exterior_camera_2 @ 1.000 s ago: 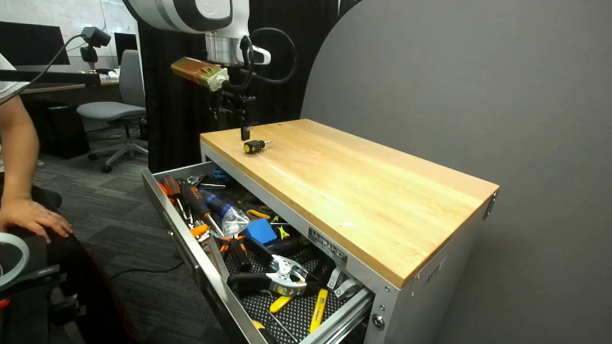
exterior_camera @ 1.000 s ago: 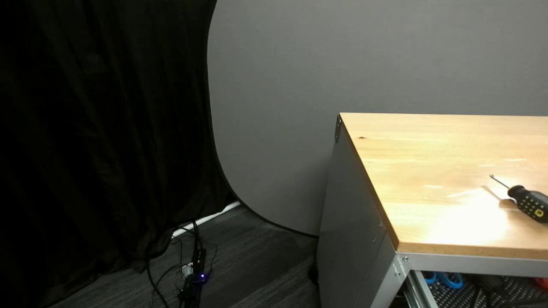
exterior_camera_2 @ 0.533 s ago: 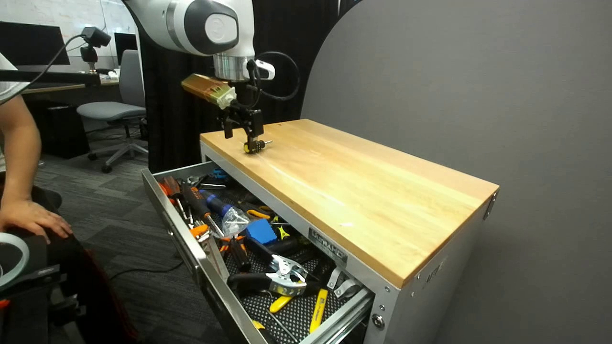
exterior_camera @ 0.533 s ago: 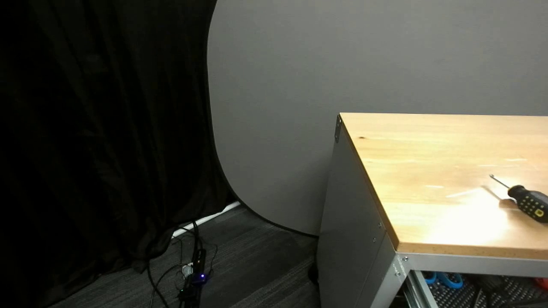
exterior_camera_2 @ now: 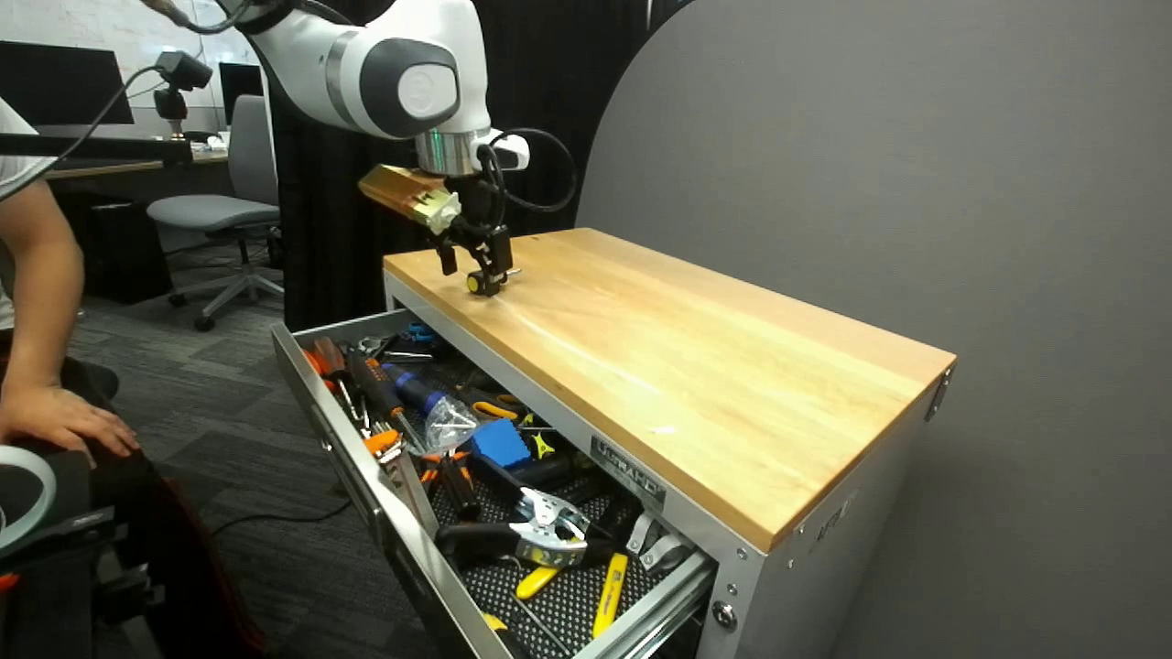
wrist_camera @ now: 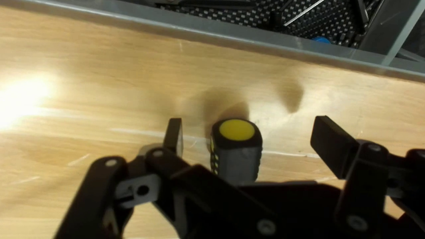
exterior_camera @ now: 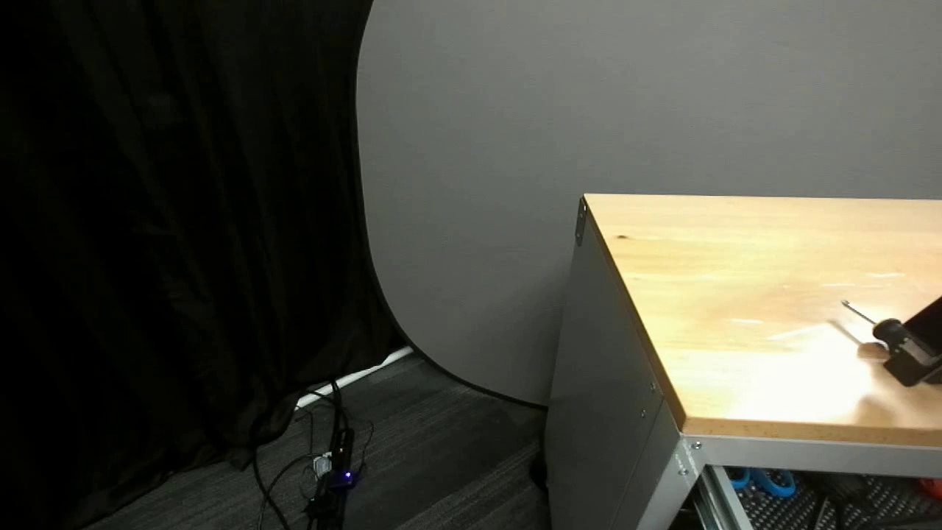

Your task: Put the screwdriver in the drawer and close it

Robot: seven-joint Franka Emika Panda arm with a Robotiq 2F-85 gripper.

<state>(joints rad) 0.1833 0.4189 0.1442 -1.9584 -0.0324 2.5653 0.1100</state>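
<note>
The screwdriver lies on the light wood tabletop point(exterior_camera_2: 659, 366). Its dark handle point(wrist_camera: 236, 162) with a yellow end shows in the wrist view, and its thin shaft point(exterior_camera: 859, 312) in an exterior view. My gripper point(wrist_camera: 251, 139) is open, low over the tabletop. Its fingers stand either side of the handle, apart from it, with the left finger point(wrist_camera: 173, 136) nearer than the right. The gripper also shows in an exterior view point(exterior_camera_2: 471, 272), where one finger covers part of the handle. The drawer point(exterior_camera_2: 352, 458) is pulled open below the tabletop's front edge.
The drawer holds many tools, among them a blue block point(exterior_camera_2: 501, 443), a metal clamp point(exterior_camera_2: 554, 526) and a yellow-handled tool point(exterior_camera_2: 610, 595). The cabinet's metal edge point(wrist_camera: 212, 31) lies between tabletop and drawer. A person's arm point(exterior_camera_2: 41, 275) is at the left.
My gripper has come down from above the screwdriver to either side of its handle, and a finger has entered an exterior view. The screwdriver and the drawer have not moved.
</note>
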